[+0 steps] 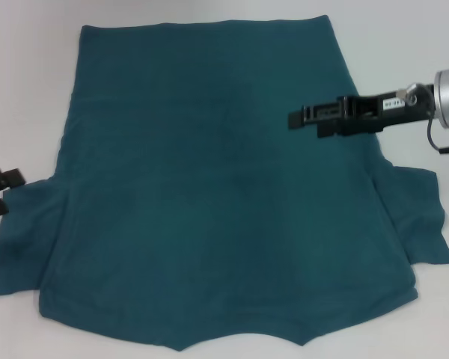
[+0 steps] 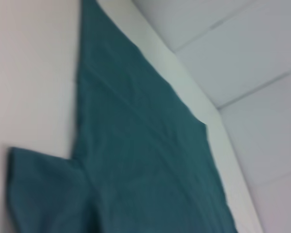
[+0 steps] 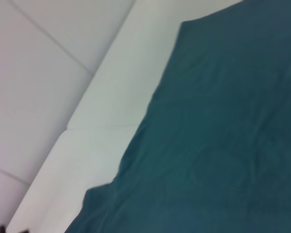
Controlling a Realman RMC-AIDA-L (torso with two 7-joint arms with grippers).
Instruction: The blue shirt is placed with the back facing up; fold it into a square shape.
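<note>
Lying spread flat on the white table (image 1: 30,45), the blue shirt (image 1: 209,202) covers most of my workspace, hem toward the far edge, collar nearest me, a short sleeve out to each side. I judge it light, limp and matte: it will drape and wrinkle, so an edge or corner pinch suits best, likely at a sleeve or hem corner. My right gripper (image 1: 293,120) hovers over the shirt's right side, holding nothing; how far its jaws are parted I cannot tell. My left gripper (image 1: 15,191) waits beside the left sleeve, jaws parted, empty.
</note>
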